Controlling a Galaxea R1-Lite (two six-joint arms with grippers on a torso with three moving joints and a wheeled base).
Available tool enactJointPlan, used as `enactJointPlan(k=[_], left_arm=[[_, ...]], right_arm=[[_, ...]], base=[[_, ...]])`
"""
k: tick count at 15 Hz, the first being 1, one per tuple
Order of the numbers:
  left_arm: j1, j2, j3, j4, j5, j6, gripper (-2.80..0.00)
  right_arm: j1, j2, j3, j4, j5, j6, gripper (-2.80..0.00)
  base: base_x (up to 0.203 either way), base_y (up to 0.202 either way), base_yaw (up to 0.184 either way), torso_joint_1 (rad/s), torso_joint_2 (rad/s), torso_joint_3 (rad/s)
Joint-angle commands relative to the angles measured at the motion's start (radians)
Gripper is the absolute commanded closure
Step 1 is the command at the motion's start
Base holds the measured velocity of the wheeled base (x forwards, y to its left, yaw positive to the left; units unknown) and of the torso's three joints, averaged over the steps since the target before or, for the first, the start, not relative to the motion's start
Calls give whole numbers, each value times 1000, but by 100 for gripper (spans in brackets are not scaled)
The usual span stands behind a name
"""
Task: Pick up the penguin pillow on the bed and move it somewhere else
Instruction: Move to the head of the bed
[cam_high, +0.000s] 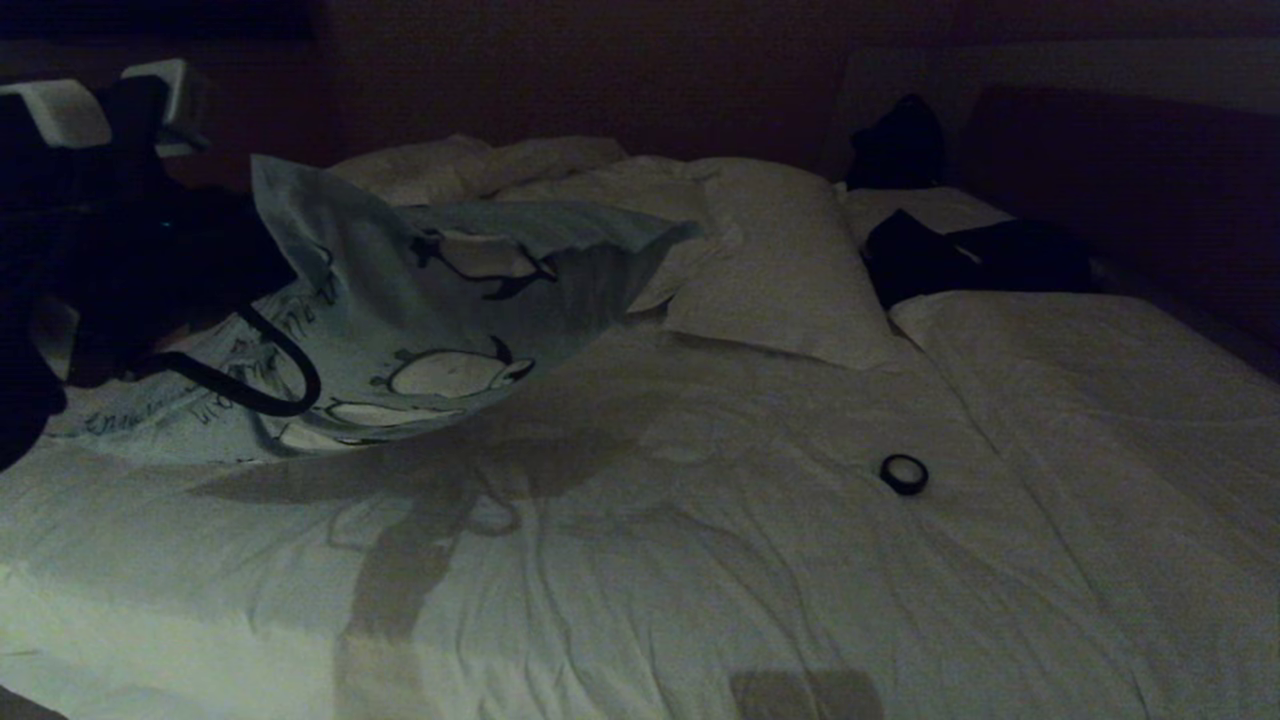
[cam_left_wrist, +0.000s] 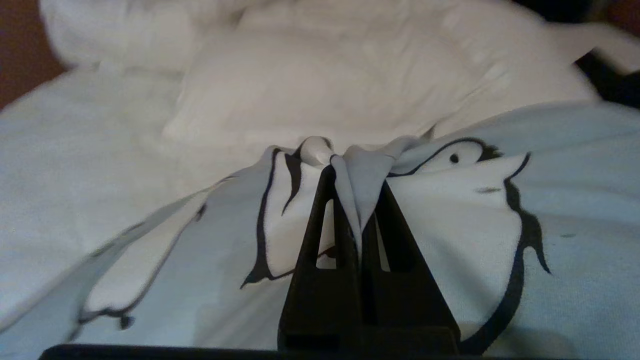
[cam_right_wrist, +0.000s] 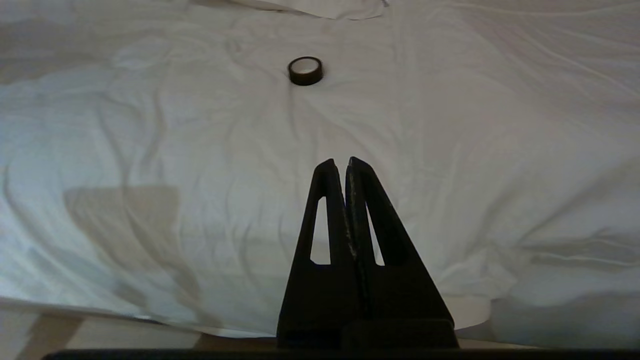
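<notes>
Over the bed's left side, left gripper fingers pinch the penguin pillow aloft.

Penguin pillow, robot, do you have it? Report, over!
Left hand shut on penguin pillow, lifting it off the bed. Right hand shut, empty. Nothing in the way.

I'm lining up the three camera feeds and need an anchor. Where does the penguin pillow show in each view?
Head view: the penguin pillow is at the left, lifted off the bed, in front of the white pillows.
Left wrist view: it fills the lower half, a fold pinched in the left gripper.
Right wrist view: not in it; only bedding and the black tape roll.
Shared landmark: the white duvet; the tape roll links the head and right wrist views.
</notes>
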Motion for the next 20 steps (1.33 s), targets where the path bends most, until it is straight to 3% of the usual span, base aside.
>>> enactJointPlan(k=[1,7,12,14,17,20], left_arm=[[0,12,21,-80,-14,1,0],[0,16,23,-109,-24,2,0],[0,15,17,-103,-99,-1,0],[-2,15,16,-109,-168,-1,0],[-12,28,-48,-120,-354,0,0],[-51,99,-162,-125,-417,2,0]], right_arm=[[0,1,0,0,0,-1,0],[0,1,0,0,0,-1,0],[0,1,0,0,0,-1,0],[0,1,0,0,0,-1,0],[0,1,0,0,0,-1,0],[0,1,0,0,0,-1,0]], base=[[0,0,0,0,0,0],[0,0,0,0,0,0],[0,0,0,0,0,0],[0,0,0,0,0,0],[0,0,0,0,0,0],[0,0,0,0,0,0]])
